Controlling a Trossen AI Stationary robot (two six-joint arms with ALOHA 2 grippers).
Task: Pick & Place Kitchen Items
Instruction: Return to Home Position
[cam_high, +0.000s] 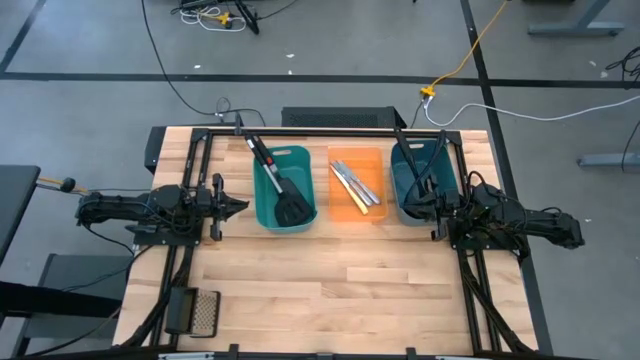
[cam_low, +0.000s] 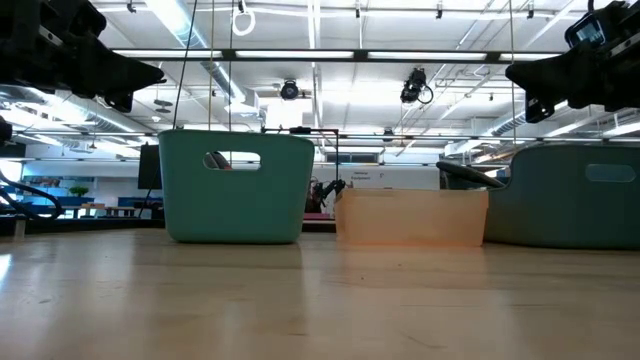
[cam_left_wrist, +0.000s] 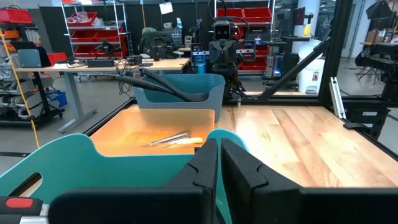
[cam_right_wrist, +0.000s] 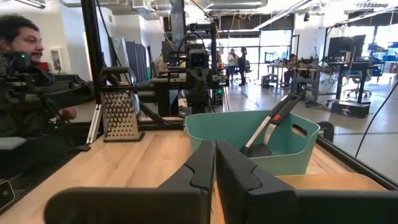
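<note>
Two black slotted spatulas (cam_high: 288, 200) lean in the teal bin (cam_high: 305, 160), heads on its floor, handles on the far left rim. Silver table knives (cam_high: 358, 186) and a pale yellow-handled knife (cam_left_wrist: 191, 141) lie in the orange bin (cam_high: 372, 157). A black ladle (cam_high: 412, 165) rests in the dark teal bin (cam_high: 400, 195). My left gripper (cam_high: 243, 207) is shut and empty, in the air left of the teal bin. My right gripper (cam_high: 413, 207) is shut and empty, above the dark bin's near left part. Both sets of shut fingers show in the wrist views (cam_left_wrist: 219, 168) (cam_right_wrist: 214, 163).
A metal mesh grater (cam_high: 203, 312) stands near the table's near left corner and also shows in the right wrist view (cam_right_wrist: 120, 115). A black frame (cam_high: 320, 130) runs along the far edge and both sides. A person (cam_right_wrist: 18, 43) is beyond the table's left side. Bare wood lies near the bins.
</note>
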